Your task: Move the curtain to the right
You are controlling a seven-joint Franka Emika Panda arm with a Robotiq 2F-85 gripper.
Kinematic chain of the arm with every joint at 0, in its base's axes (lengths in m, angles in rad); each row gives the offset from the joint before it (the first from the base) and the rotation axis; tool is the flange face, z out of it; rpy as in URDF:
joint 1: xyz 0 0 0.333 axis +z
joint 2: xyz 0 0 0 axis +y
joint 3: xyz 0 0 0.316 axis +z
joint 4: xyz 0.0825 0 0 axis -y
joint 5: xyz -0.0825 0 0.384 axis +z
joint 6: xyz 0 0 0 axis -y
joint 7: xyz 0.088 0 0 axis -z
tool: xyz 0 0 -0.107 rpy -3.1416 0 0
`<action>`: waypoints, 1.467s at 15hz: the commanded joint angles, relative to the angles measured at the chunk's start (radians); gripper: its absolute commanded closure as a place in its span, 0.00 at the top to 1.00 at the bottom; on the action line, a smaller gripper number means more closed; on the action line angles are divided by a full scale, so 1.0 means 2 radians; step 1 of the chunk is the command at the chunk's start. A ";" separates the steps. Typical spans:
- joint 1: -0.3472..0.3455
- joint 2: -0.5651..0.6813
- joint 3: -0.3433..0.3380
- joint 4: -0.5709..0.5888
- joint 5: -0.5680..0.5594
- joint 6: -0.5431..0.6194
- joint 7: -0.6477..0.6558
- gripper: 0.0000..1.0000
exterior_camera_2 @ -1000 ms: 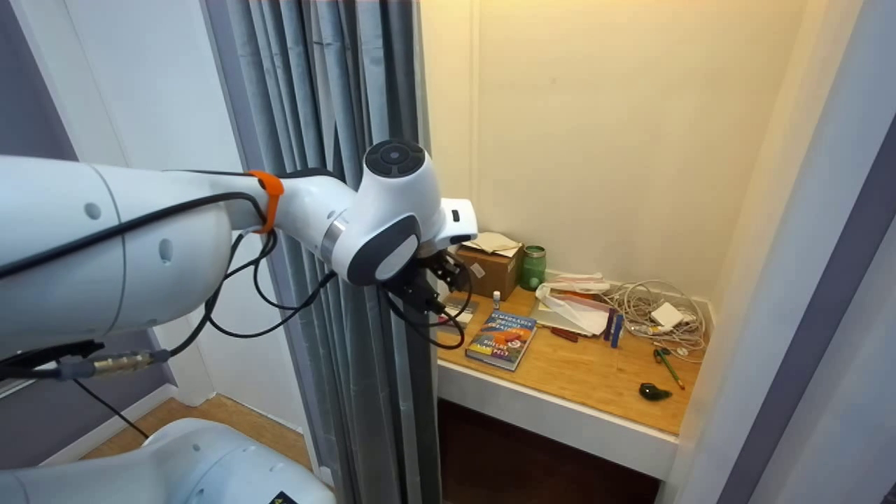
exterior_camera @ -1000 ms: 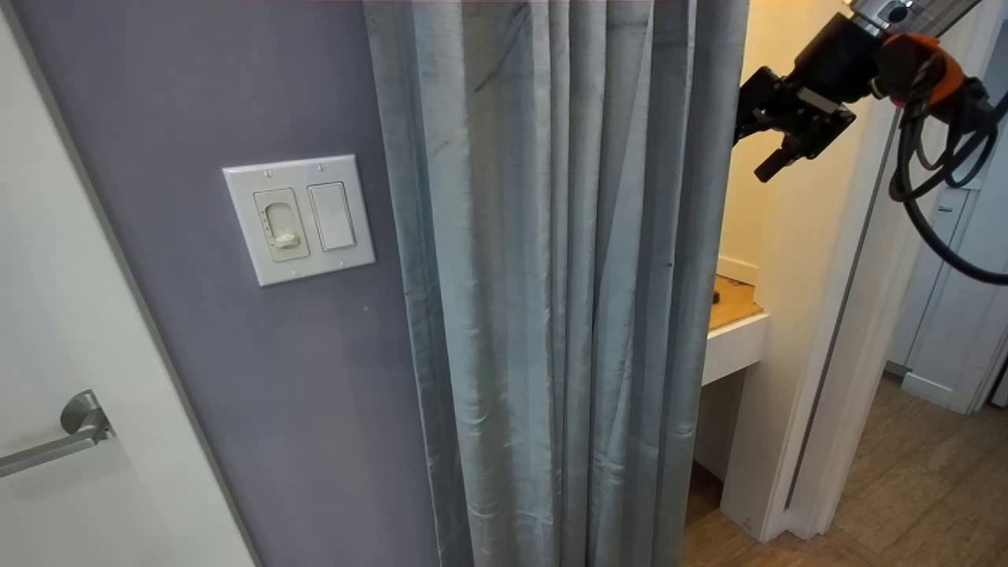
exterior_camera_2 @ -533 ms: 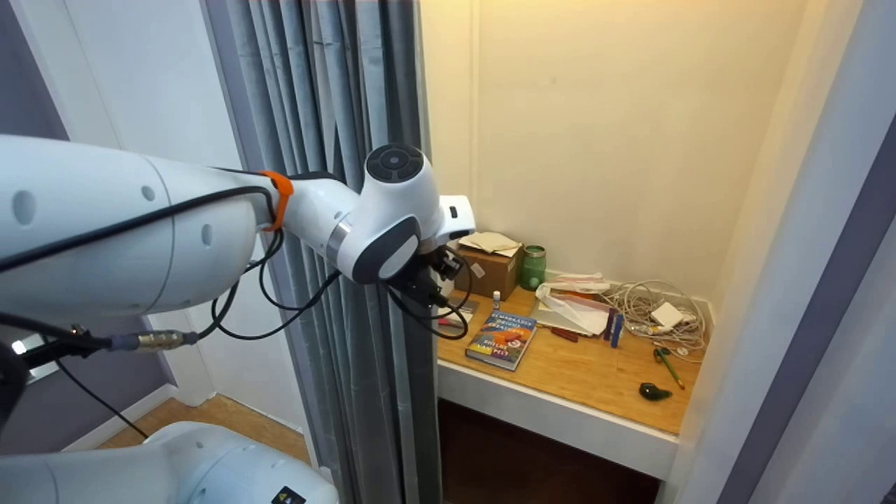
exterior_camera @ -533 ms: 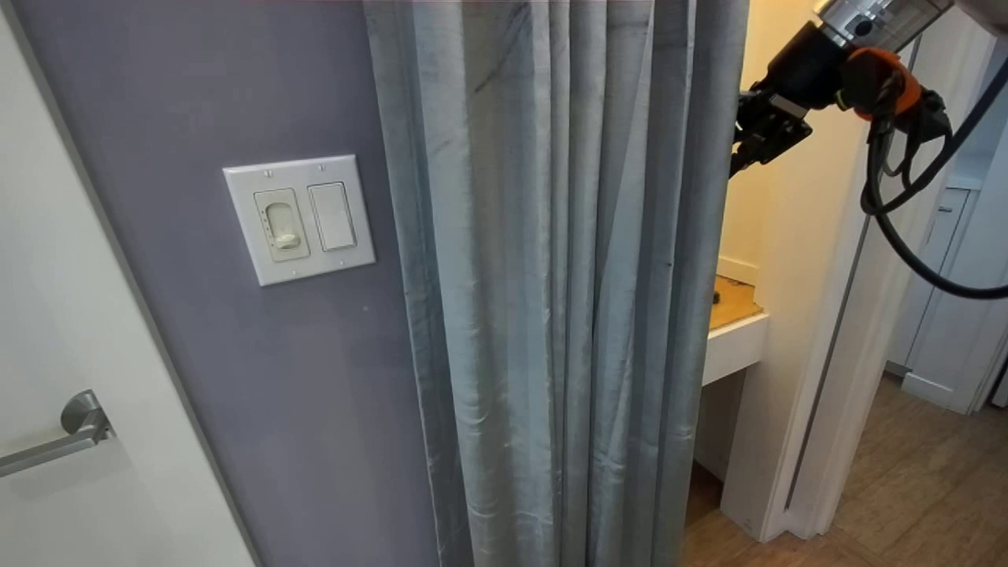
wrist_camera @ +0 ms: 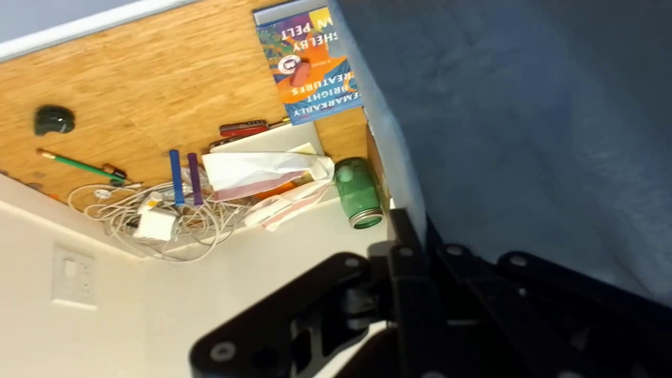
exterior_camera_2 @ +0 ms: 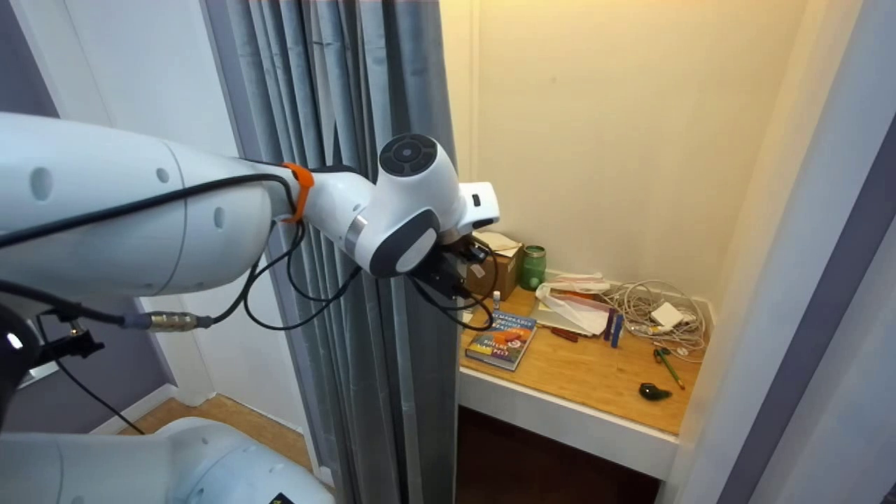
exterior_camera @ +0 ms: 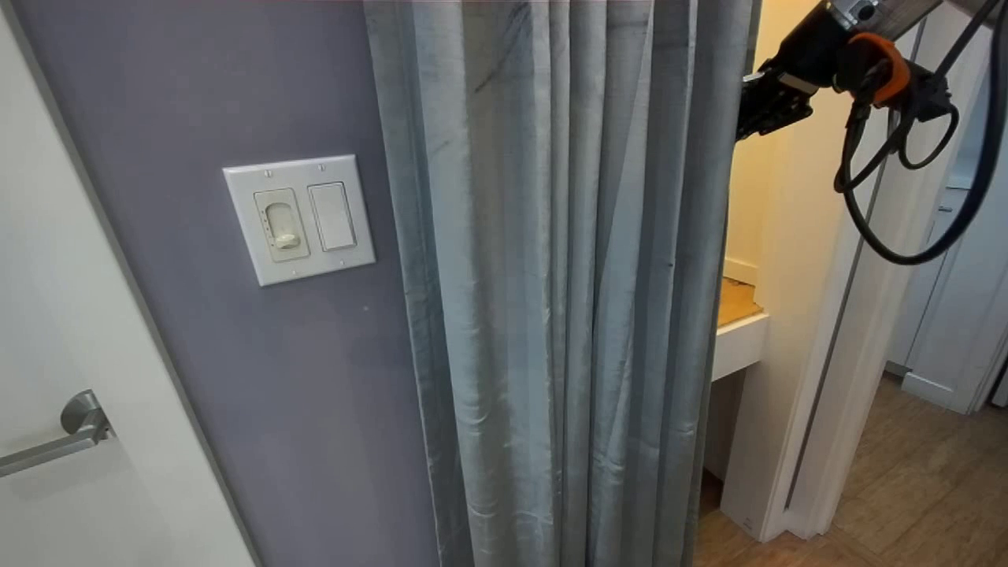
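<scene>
Curtain [exterior_camera: 563,276], pinched by its free edge in the claw [wrist_camera: 419,226], with bunched pleats to one side of it. Held there, probably, for drawing the folds out rightward, in front of the wooden desk [exterior_camera_2: 581,367] on the claw's other side.

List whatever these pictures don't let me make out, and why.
Top and hem of the curtain: cut off by picture edges in both exterior views.
How much curtain the gripper pinches: wrist view, the gripper itself covers it.
One side of the book: wrist view, behind the curtain.
Space under the desk: in an exterior view, lost in shadow.
</scene>
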 commanded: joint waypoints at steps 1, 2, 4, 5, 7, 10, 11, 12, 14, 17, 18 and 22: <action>-0.040 0.038 0.001 0.024 -0.021 0.027 0.010 0.01; -0.050 0.046 0.002 0.028 -0.025 0.033 0.013 0.01; -0.067 0.061 0.002 0.038 -0.031 0.044 0.017 0.01; -0.076 0.069 0.003 0.043 -0.036 0.049 0.019 0.01; -0.094 0.083 0.003 0.056 -0.044 0.050 0.023 0.01; -0.085 0.065 -0.004 0.049 -0.038 0.044 0.014 0.03; -0.084 0.065 -0.004 0.050 -0.038 0.044 0.014 0.03; -0.083 0.065 -0.004 0.049 -0.038 0.044 0.014 0.03; -0.082 0.064 -0.003 0.049 -0.038 0.044 0.014 0.03; -0.082 0.064 -0.003 0.049 -0.038 0.044 0.014 0.01; -0.104 0.083 0.007 0.057 -0.046 0.062 0.037 0.01; -0.162 0.152 0.011 0.107 -0.059 0.081 0.095 0.01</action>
